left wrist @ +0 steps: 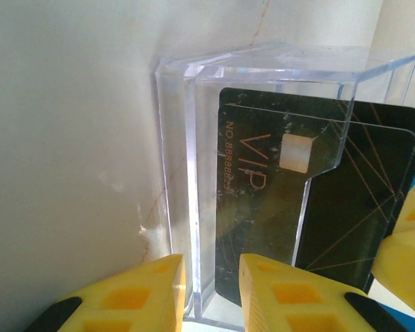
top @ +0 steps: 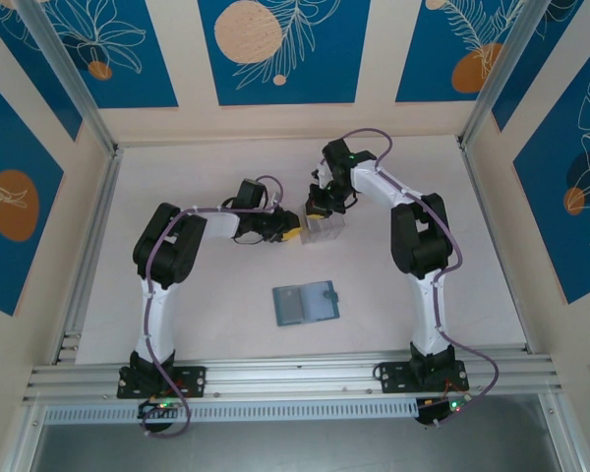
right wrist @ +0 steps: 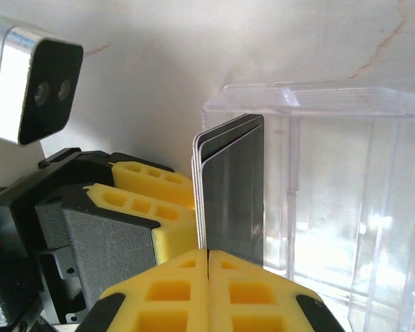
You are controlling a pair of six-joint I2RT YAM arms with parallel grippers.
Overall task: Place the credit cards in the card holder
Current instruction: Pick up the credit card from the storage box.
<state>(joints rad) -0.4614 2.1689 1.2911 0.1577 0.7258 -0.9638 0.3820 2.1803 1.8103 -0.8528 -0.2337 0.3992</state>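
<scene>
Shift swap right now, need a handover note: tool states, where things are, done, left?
Left tool: straddles a wall of the clear plastic box; grip unclear.
Right tool: shut on the dark thin credit cards standing in that box.
Teal folding card holder: lying open on the table, apart from both tools.
Done: cards gripped. Left: pull them out, slot into holder.

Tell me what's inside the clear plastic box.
Black credit cards sit inside the clear plastic box, the front one marked VIP. The right gripper pinches their edge. Yellow fingers cover their lower ends, so the exact count is unclear.
</scene>
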